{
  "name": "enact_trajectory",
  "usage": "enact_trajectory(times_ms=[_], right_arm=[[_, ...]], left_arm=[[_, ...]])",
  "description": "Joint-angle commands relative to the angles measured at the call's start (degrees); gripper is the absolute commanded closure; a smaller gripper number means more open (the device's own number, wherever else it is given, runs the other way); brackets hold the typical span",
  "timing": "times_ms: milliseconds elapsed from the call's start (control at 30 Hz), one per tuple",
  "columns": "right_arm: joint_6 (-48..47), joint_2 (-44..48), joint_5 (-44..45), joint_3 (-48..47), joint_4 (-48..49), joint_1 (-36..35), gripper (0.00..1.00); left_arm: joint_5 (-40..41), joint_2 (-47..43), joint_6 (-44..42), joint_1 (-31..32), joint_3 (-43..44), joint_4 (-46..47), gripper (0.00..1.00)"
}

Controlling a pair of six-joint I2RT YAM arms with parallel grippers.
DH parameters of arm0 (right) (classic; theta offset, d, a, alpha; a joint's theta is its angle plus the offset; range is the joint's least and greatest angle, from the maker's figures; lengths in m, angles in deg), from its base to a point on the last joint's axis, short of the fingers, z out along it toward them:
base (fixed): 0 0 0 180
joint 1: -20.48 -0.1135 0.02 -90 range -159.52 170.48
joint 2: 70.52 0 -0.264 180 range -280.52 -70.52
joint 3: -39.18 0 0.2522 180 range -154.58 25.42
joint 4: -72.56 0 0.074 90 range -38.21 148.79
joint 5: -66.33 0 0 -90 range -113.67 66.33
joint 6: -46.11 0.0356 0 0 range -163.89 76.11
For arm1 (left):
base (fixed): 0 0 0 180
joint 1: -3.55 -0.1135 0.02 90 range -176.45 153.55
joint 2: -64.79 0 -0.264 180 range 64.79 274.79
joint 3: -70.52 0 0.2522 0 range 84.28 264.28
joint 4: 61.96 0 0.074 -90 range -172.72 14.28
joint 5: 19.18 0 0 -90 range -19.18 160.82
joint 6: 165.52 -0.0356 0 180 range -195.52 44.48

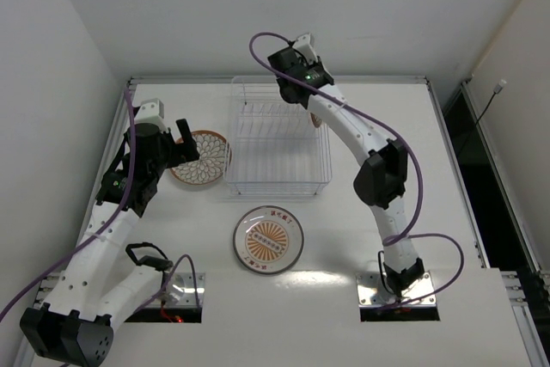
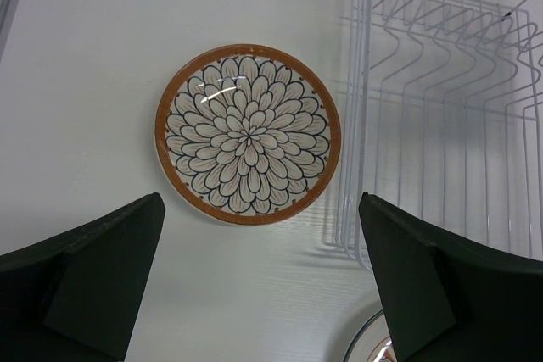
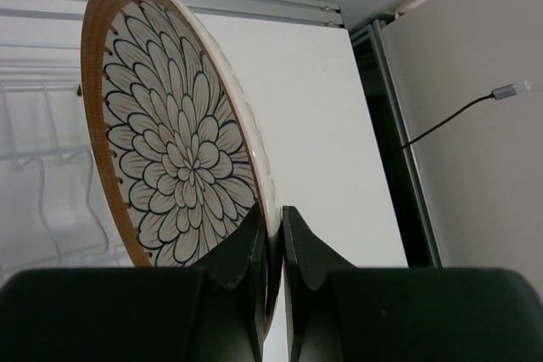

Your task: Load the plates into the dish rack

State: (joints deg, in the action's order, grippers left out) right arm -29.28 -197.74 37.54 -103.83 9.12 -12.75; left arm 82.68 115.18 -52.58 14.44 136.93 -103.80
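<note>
A brown-rimmed petal plate (image 1: 200, 158) lies flat on the white table, left of the wire dish rack (image 1: 277, 139). My left gripper (image 1: 191, 148) hovers over that plate's left edge with its jaws wide open. In the left wrist view the plate (image 2: 247, 134) sits just beyond the open left gripper (image 2: 261, 203), with the rack (image 2: 450, 108) to its right. My right gripper (image 3: 273, 218) is shut on the rim of a second petal plate (image 3: 170, 125), held on edge over the rack's far right corner (image 1: 315, 118). The sunburst plate (image 1: 268, 239) lies flat in front of the rack.
The rack's upright prongs (image 3: 42, 192) show left of the held plate. A metal rail (image 1: 275, 80) borders the table's far edge. A dark gap (image 1: 468, 139) with a cable runs along the right side. Purple cables loop off both arms.
</note>
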Motion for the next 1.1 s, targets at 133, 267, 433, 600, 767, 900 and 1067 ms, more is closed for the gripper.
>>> enact_trajectory(times_ms=[133, 267, 433, 600, 767, 900, 1067], right_arm=[[-7.66, -1.36, 14.02, -1.88, 9.15, -3.06, 1.0], [-8.28, -3.47, 15.87, -1.88, 9.94, -4.82, 1.0], [-8.28, -5.32, 17.01, -1.36, 10.47, -6.66, 0.96], [-6.88, -6.38, 17.54, -0.75, 9.94, -7.28, 0.94], [0.76, -6.9, 13.94, -0.74, 4.06, -7.28, 0.9], [5.24, -8.13, 11.83, 0.67, 0.63, -7.28, 0.89], [8.06, -8.66, 10.51, 1.36, -0.78, -7.28, 0.84]], left_arm=[[0.71, -0.82, 0.0, 0.09, 0.8, 0.04, 0.0], [0.71, -0.82, 0.0, 0.09, 0.8, 0.04, 0.0], [0.71, -0.82, 0.0, 0.09, 0.8, 0.04, 0.0], [0.71, -1.35, 0.0, 0.09, 0.8, 0.04, 0.0], [0.71, -1.35, 0.0, 0.09, 0.8, 0.04, 0.0], [0.71, -1.35, 0.0, 0.09, 0.8, 0.04, 0.0], [0.71, -1.35, 0.0, 0.09, 0.8, 0.04, 0.0]])
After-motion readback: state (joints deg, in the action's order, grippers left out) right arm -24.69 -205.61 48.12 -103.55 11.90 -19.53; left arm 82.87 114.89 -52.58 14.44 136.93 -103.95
